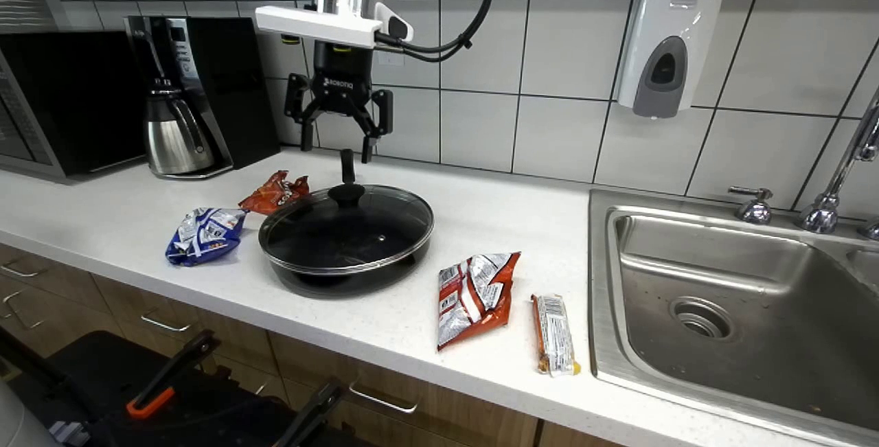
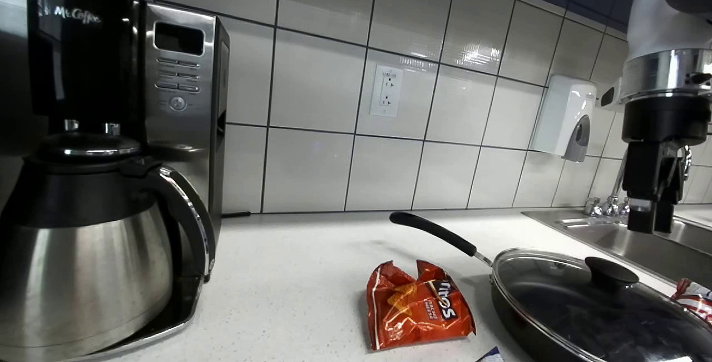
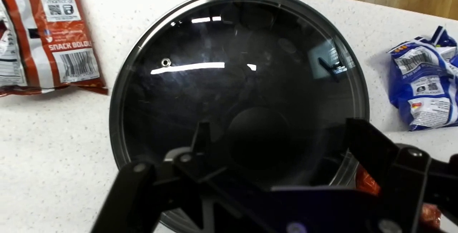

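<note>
Glass lid (image 1: 336, 237) sat on the frying pan (image 1: 343, 285) on the countertop (image 1: 494, 210), beneath the gripper (image 1: 337, 144), whose fingers (image 1: 307, 136) stood wide apart holding nothing, seemingly above the black knob (image 2: 612, 273), while a Doritos bag (image 2: 423, 312) and a blue snack bag (image 1: 206, 235) lay beside the pan.

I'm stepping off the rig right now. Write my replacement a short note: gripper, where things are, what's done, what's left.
Gripper: jaws open and empty, above the glass lid.
Things: the lid rests on the pan. A blue bag and a red bag lie toward the coffee maker; another red bag and a wrapped bar lie toward the sink.
Done: the pan is covered.
Left: any grasp is yet to be made; the lid's knob seems nearest the jaws.
</note>
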`<state>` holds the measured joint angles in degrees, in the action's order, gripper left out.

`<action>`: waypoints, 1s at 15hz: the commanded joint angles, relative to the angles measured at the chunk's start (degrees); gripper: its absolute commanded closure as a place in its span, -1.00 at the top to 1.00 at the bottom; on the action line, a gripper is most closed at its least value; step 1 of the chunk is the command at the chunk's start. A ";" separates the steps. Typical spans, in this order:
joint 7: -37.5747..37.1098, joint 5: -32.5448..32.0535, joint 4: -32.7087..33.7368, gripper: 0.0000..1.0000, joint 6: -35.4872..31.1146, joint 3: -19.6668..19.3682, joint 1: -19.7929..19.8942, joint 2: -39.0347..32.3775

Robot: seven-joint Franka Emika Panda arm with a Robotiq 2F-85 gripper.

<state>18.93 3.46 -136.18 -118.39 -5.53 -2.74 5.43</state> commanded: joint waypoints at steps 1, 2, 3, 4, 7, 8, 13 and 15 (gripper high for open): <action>-1.18 -2.80 -1.21 1.00 -4.34 1.99 0.96 -0.86; -1.47 -3.25 -1.41 1.00 -5.36 2.23 0.89 -1.23; -1.84 -3.45 -1.49 1.00 -6.32 2.46 0.84 -1.78; -2.19 -3.29 -1.55 1.00 -7.30 2.69 0.79 -2.39; -3.15 -2.84 -1.76 1.00 -10.46 3.32 0.70 -4.02; -3.97 -3.19 -1.86 1.00 -11.75 3.54 0.71 -4.56; -7.96 -4.87 -2.14 1.00 -16.65 4.57 0.40 -6.92; -9.59 -5.84 -2.43 1.00 -17.07 5.09 0.13 -7.25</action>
<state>13.12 -0.24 -137.82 -133.89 -1.92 -2.87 -1.79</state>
